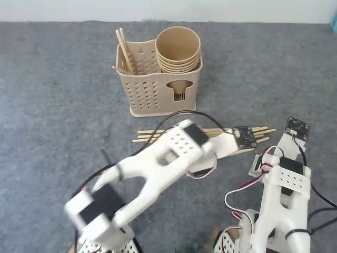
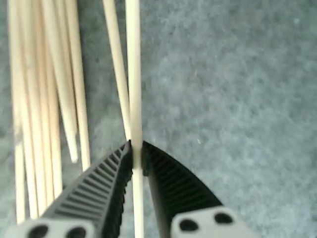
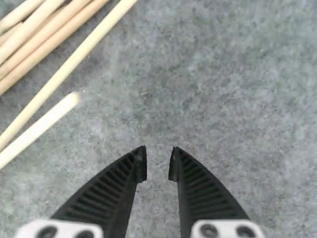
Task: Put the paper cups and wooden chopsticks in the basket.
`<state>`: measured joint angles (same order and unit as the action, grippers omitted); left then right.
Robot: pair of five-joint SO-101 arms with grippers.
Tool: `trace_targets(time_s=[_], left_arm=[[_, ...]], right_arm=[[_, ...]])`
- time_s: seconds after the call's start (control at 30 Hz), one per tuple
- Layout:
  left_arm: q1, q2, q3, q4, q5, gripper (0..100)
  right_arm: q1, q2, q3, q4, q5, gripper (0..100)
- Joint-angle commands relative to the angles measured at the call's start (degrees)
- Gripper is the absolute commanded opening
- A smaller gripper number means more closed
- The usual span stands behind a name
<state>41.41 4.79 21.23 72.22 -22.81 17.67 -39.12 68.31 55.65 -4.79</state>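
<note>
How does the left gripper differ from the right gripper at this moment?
The left gripper is shut on a chopstick; the right gripper is slightly open and empty. The left gripper is next to the loose chopsticks; the right gripper is over bare carpet, apart from them. Both have black ribbed fingers.

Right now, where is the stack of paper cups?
In the high view, the stack of paper cups stands in the right-hand compartment of the basket, beside the chopsticks leaning in the other compartment.
</note>
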Motion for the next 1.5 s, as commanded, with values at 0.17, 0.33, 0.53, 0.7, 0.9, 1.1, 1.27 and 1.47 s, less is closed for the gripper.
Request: trace_targets(time_s=[0.17, 0.33, 0.53, 0.7, 0.9, 1.1, 1.27, 1.47], left_arm=[[-13.63, -33.85, 15.96, -6.51, 4.31, 1], [-21.71, -52.40, 29.05, -14.15, 10.20, 1], [-34.37, -77.71, 43.21, -19.96, 16.88, 1], [-50.11, -97.41, 52.26, -24.53, 29.19, 1], [-58.20, -109.54, 60.97, -31.03, 42.55, 1], [-58.64, -103.74, 61.32, -35.78, 43.25, 1], [-58.73, -98.46, 61.32, -39.74, 43.08, 1], [-58.81, -95.74, 60.97, -41.32, 43.08, 1]], right_arm=[[-4.18, -1.54, -1.85, 2.51, 12.66, 9.1], [-13.14, -1.54, -3.25, 5.67, 15.56, 19.5], [-26.77, -1.54, -6.33, 11.30, 25.05, 35.2], [-36.97, -1.54, -9.85, 11.56, 27.34, 28.5], [-43.91, -1.36, -13.63, 11.47, 34.11, 22.3], [-45.14, 5.85, -18.37, 11.03, 40.97, 22.4], [-45.14, 20.97, -25.58, 11.03, 44.40, 22.2], [-45.05, 35.47, -31.12, 6.37, 45.01, 22.1]])
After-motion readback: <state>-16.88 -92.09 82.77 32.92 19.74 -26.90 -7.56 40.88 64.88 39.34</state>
